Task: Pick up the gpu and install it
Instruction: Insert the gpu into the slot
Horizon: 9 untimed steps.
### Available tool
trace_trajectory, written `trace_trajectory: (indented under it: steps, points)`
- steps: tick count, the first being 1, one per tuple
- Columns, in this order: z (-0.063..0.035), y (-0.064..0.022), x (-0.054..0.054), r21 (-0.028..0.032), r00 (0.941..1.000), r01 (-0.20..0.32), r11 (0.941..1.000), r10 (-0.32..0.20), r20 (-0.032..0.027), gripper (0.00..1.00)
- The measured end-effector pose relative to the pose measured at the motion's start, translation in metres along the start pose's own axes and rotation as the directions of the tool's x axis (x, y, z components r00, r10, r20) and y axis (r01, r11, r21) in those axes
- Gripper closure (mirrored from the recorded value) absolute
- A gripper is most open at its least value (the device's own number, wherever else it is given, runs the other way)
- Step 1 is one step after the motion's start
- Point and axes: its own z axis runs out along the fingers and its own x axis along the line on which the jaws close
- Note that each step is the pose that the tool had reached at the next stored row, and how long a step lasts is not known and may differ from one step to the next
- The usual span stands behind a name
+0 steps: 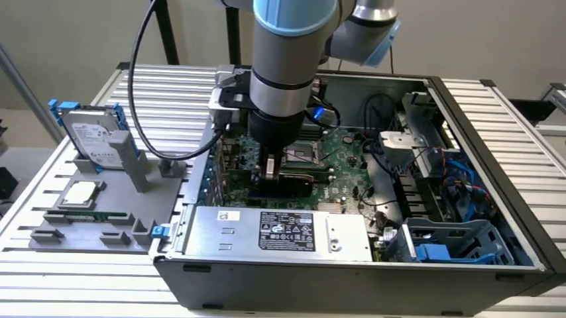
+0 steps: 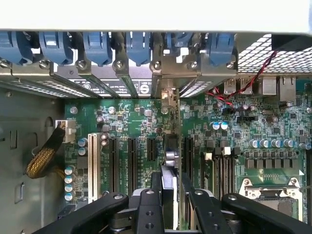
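Standing edge-on, thin dark gpu [image 2: 170, 161] over motherboard [image 2: 234, 126].

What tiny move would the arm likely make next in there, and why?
Probably a gentle move straight up. The pincer is open around the gpu edge-on over the motherboard slots, with its bracket near the case's rear wall, so it looks already in place.

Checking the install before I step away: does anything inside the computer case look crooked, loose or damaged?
Nothing stands out. The gpu stands on edge over the green motherboard, its bracket end lined up with the rear slot covers. On the tray outside the case, the hard drive stands in its holder.
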Motion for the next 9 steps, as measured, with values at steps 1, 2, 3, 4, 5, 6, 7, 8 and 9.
trace_trajectory:
  steps: [1, 2, 3, 4, 5, 6, 7, 8, 9]
  points:
    - [-0.0004, 0.0000, 0.000, -0.0001, 1.0000, 0.000, 1.0000, 0.000, -0.0002, 0.00]
    - [-0.0020, 0.0001, 0.000, -0.0006, 1.0000, 0.000, 1.0000, 0.000, -0.0019, 0.00]
    - [-0.0037, 0.0000, 0.000, -0.0006, 1.0000, 0.001, 1.0000, -0.001, -0.0021, 0.00]
    - [-0.0062, 0.0002, 0.000, -0.0006, 1.0000, 0.001, 1.0000, -0.001, -0.0022, 0.00]
    - [-0.0090, 0.0005, 0.000, -0.0007, 1.0000, 0.001, 1.0000, -0.001, -0.0023, 0.00]
    - [-0.0124, 0.0007, 0.000, -0.0008, 1.0000, 0.000, 1.0000, 0.000, -0.0024, 0.00]
    - [-0.0162, 0.0010, -0.001, -0.0007, 1.0000, 0.000, 1.0000, 0.000, -0.0023, 0.00]
    - [-0.0208, 0.0014, -0.001, -0.0009, 1.0000, 0.000, 1.0000, 0.000, -0.0026, 0.00]
    - [-0.0251, 0.0017, -0.001, -0.0007, 1.0000, 0.001, 1.0000, -0.001, -0.0023, 0.00]
